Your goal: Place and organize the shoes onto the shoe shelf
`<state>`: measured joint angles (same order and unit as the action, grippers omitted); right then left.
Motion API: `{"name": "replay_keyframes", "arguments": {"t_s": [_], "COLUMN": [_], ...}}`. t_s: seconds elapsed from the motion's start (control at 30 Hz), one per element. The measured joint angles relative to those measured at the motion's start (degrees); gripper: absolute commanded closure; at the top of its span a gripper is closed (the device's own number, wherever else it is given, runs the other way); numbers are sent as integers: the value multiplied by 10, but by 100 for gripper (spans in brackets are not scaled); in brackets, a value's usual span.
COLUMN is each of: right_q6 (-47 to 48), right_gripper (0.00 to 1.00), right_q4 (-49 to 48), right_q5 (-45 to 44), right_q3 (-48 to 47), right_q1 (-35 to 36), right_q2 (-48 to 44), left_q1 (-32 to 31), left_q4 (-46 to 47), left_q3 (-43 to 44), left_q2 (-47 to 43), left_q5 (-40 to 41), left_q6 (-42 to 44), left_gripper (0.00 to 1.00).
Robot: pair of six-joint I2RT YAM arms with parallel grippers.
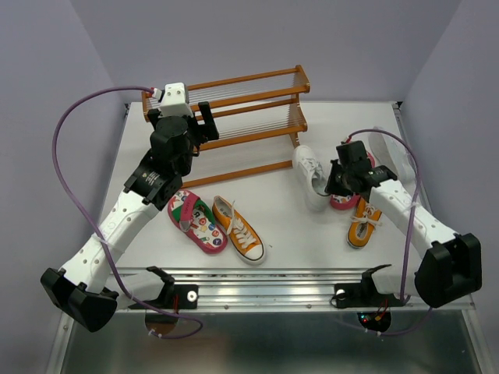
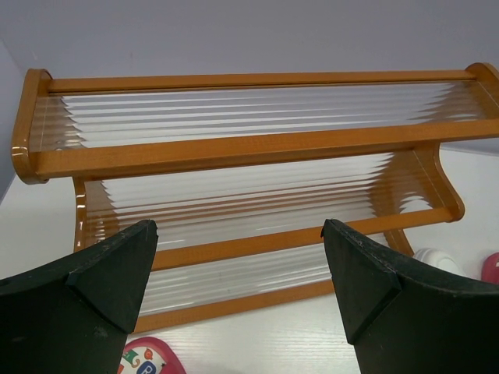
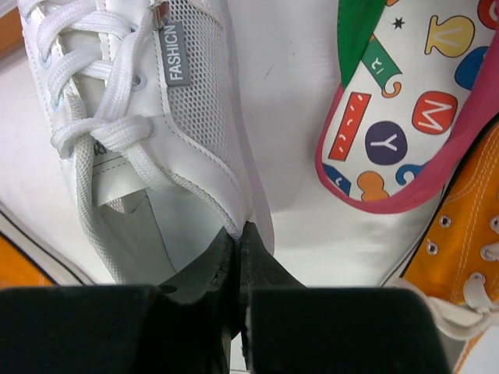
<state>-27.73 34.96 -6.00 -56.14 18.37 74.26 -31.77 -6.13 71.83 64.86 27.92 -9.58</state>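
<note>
The shoe shelf [image 1: 234, 125] stands empty at the back; it fills the left wrist view [image 2: 249, 148]. My left gripper [image 1: 209, 123] is open and empty, held in front of the shelf's left half [image 2: 240, 265]. My right gripper [image 1: 337, 178] is shut on the collar wall of a white sneaker [image 1: 310, 175], seen close in the right wrist view [image 3: 243, 230]. That white sneaker [image 3: 140, 117] is being lifted right of the shelf. A pink shoe [image 1: 196, 222] and an orange sneaker [image 1: 240, 230] lie at front centre. The other pink shoe [image 3: 405, 117] and orange sneaker [image 1: 364, 222] lie beside the right gripper.
A white shape [image 1: 394, 156], likely the second white sneaker, lies at the far right behind the right arm. A purple cable loops off the left arm [image 1: 58, 148]. The table's metal front rail [image 1: 257, 288] runs between the arm bases.
</note>
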Motion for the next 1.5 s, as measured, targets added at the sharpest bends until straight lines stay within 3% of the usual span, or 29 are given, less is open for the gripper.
{"name": "replay_keyframes", "arguments": {"t_s": [0.2,0.57,0.83,1.3,1.5], "right_q6": [16,58,76,78,63], "right_gripper": [99,99,99,99,99], "right_q4": [58,116,126,126,119], "right_q5": [4,22,28,31,-3], "right_q3": [-26,-175,-273,-335,-409], "right_q1": [4,5,5,23,47], "right_q2": [-42,-37,49,135,213], "left_q1": [0,0,0,0,0], "left_q4": [0,0,-4,-11,-15], "left_q3": [0,0,0,0,0], "left_q2": [0,0,0,-10,-17], "left_q5": [1,0,3,8,8], "left_q6": [2,3,3,2,1], "left_gripper": [1,1,1,1,1]}}
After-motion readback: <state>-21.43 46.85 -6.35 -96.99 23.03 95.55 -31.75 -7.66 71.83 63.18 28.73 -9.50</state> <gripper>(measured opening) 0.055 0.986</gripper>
